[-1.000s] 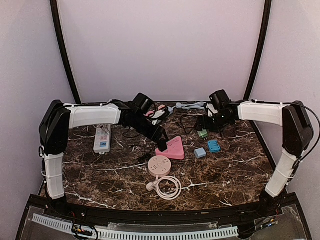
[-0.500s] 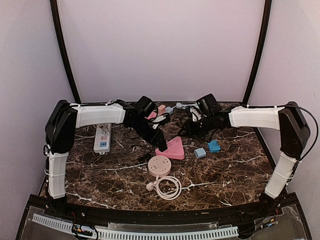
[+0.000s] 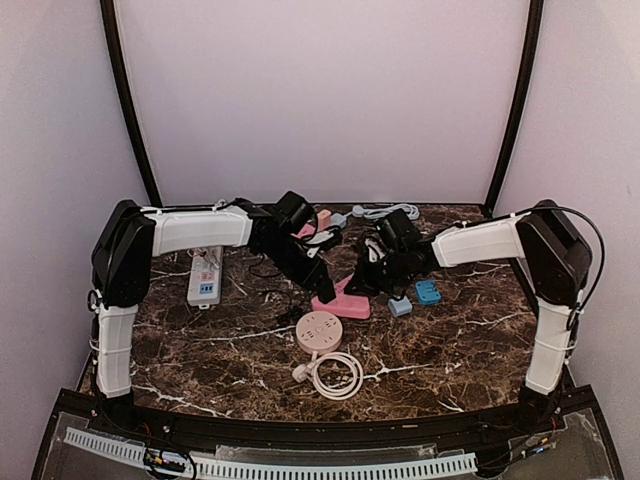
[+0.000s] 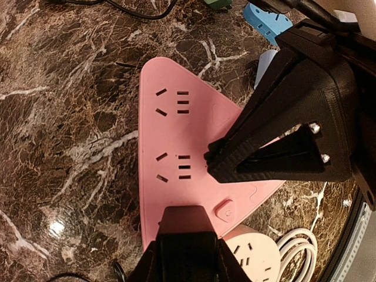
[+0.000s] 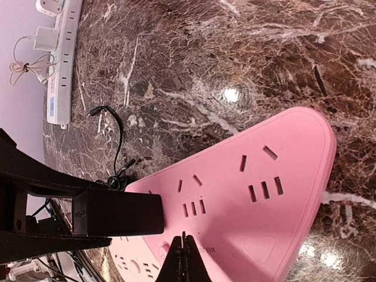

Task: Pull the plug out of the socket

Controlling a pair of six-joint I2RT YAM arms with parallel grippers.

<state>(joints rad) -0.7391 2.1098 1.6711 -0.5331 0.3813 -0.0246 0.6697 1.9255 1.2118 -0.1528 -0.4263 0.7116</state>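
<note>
A black plug (image 4: 188, 226) stands in the near corner of the pink triangular socket (image 4: 170, 129), which lies flat on the marble table. My left gripper (image 4: 189, 258) straddles the plug, with a finger tight against each side. In the right wrist view the plug (image 5: 117, 214) shows as a black block at the left, over the socket (image 5: 276, 205). My right gripper (image 5: 185, 249) is shut, holds nothing, and rests its tips on the socket's top face beside the plug. From above, both grippers meet over the socket (image 3: 350, 300).
A round pale pink socket (image 3: 320, 330) and a coiled white cord (image 3: 337, 375) lie just in front of the triangle. Two blue adapters (image 3: 428, 292) sit to its right. A white power strip (image 3: 205, 275) lies at the left, and loose black cable (image 5: 114, 153) lies nearby.
My right arm swung left from the back right of the table onto the pink socket, and its jaws closed. My left gripper stayed at the plug and its jaws narrowed onto it.
</note>
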